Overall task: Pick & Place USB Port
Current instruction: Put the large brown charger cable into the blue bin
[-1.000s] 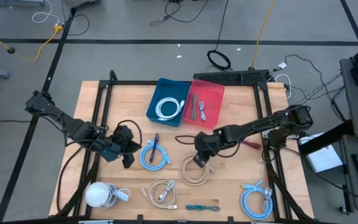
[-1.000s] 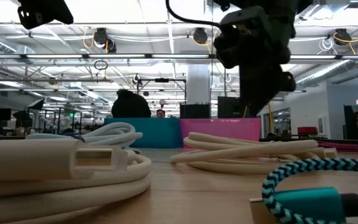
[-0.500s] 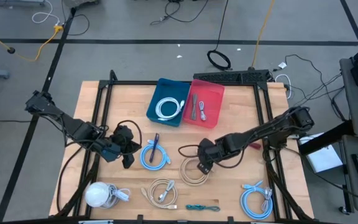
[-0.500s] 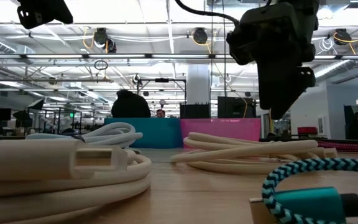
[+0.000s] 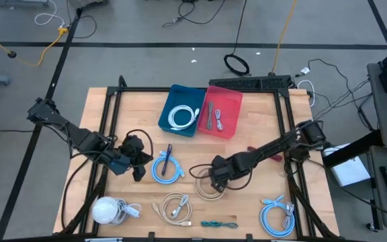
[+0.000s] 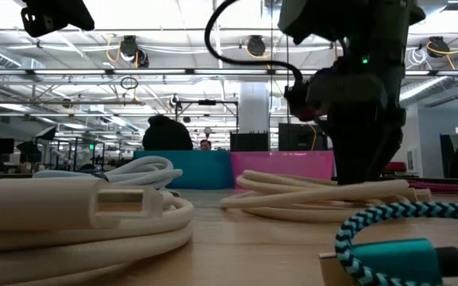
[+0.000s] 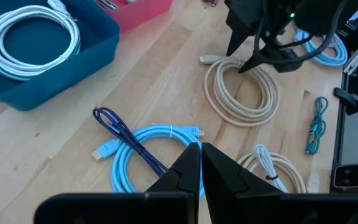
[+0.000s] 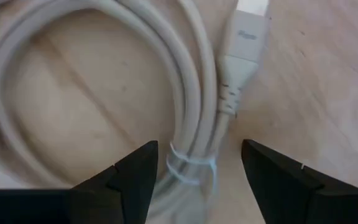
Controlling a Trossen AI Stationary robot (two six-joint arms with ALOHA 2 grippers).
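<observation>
Beige coiled USB cable (image 5: 209,186) lies on the wooden counter (image 5: 247,208) at six o'clock from the pink bin (image 5: 221,111). Right claw (image 8: 194,163) hangs spread wide, straddling the tied strands beside the plug; best drop straight and pinch both. Left claw (image 7: 201,163) waits pinched together.

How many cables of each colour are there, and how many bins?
Light blue cables: 2
Beige cables: 2
White cables: 4
Dark blue cable: 1
Teal cable: 1
Grey cable: 1
Dark red cable: 1
Bins: 2, a blue bin and a pink bin
Total: 12 cables, 2 bins
</observation>
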